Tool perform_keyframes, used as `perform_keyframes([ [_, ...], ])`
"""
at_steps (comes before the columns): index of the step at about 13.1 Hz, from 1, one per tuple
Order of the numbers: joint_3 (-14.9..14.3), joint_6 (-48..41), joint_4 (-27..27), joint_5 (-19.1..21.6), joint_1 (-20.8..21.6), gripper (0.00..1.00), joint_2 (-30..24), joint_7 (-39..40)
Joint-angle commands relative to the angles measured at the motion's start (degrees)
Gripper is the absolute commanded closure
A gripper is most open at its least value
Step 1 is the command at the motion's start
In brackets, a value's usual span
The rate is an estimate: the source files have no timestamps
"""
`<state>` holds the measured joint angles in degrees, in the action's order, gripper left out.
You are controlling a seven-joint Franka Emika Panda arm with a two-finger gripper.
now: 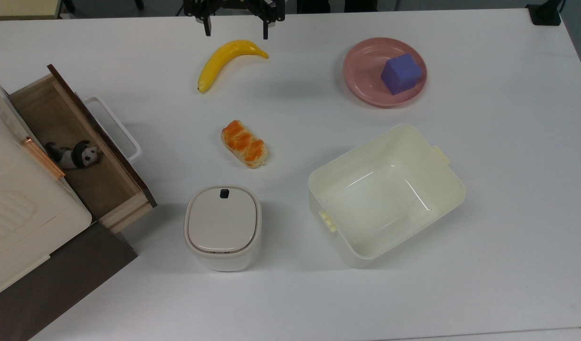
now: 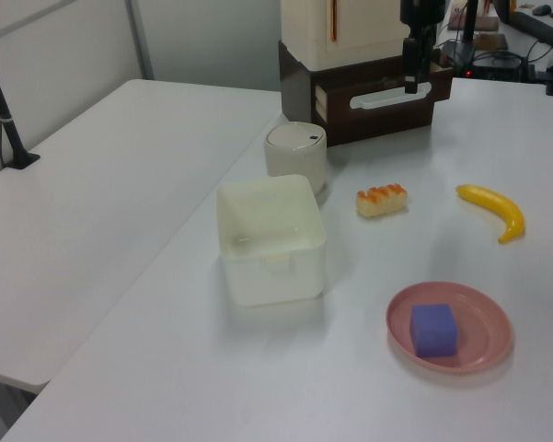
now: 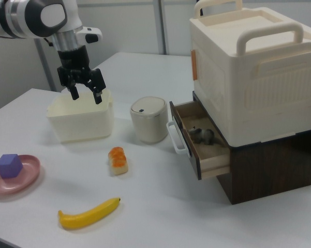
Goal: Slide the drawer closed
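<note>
Drawer (image 3: 199, 147) pulled out, well apart from pincer (image 3: 85, 93), raised above table, fingers spread, grasping nothing

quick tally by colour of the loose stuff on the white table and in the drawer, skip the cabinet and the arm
yellow: 1, the banana
orange: 1, the bread roll
pink: 1, the plate
purple: 1, the cube
cream: 2, the open bin and the lidded container
black and white: 1, the panda toy in the open drawer
total: 7
</note>
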<state>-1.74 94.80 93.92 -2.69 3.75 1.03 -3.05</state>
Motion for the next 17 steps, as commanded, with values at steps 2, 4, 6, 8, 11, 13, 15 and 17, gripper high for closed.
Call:
perform_keyframes([
  [2, -0.46, -3.40, 0.57, 0.05, 0.38, 0.00, -1.64, -0.56],
  [4, -0.46, -3.31, 0.57, -0.04, 0.38, 0.00, -1.55, -0.29],
  [6, -0.46, -3.31, 0.65, -0.04, 0.47, 0.04, -1.55, -0.20],
  [8, -0.37, -3.05, 0.65, 0.14, 0.47, 0.47, -1.38, 0.32],
  [11, -0.37, -3.04, 0.65, 0.23, 0.65, 0.93, -1.29, 3.31],
  [13, -0.37, -3.13, 0.65, 0.23, 0.82, 1.00, -1.12, 3.22],
  [15, -0.37, -2.87, 0.57, 0.40, 0.65, 1.00, -0.94, 2.52],
  [17, -0.63, -0.25, -0.74, 0.66, 0.21, 1.00, 0.90, -1.58],
])
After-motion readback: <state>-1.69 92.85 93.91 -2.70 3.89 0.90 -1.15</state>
